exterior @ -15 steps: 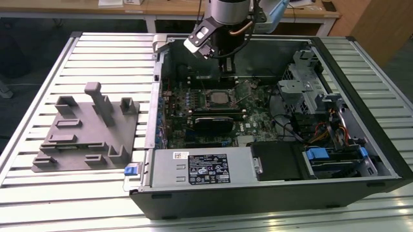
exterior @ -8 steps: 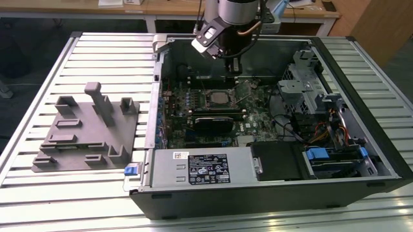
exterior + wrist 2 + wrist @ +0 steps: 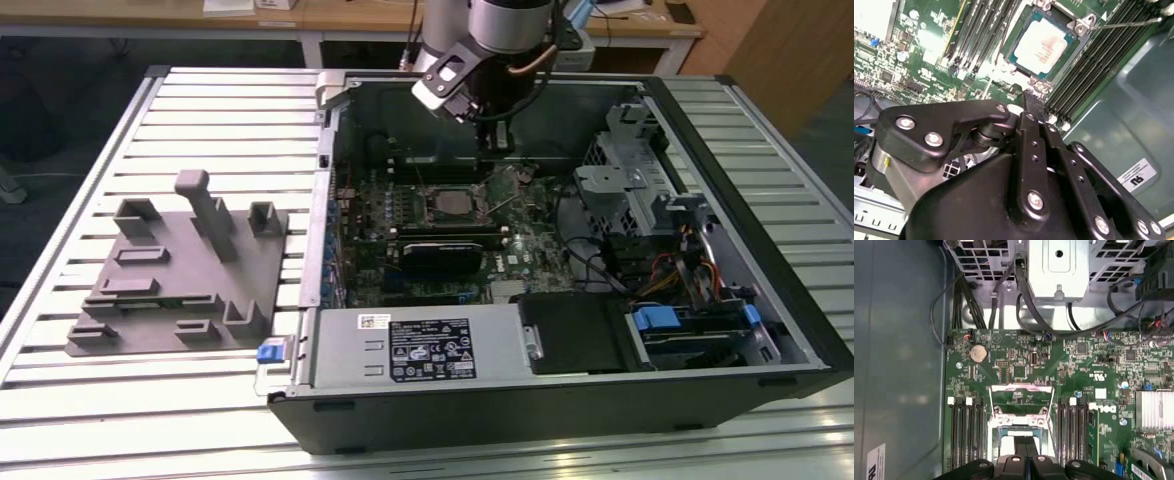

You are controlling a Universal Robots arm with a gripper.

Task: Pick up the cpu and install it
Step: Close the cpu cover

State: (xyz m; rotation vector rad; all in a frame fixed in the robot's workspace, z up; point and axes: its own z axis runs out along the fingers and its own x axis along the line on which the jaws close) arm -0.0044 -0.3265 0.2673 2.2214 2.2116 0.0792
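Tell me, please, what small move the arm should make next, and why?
Probably a short, straight lift away from the motherboard. The cpu already lies flat in its socket, and the gripper hangs over it, apart from it, so nothing seems left to carry.

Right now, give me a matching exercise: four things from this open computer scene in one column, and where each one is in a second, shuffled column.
1. cpu
2. grey fixture tray
3. coin cell battery
4. gripper

A. on the slatted table, outside the case
B. hanging above the motherboard
C. seated in the socket
D. in a round holder on the green board

Pairs: 1-C, 2-A, 3-D, 4-B
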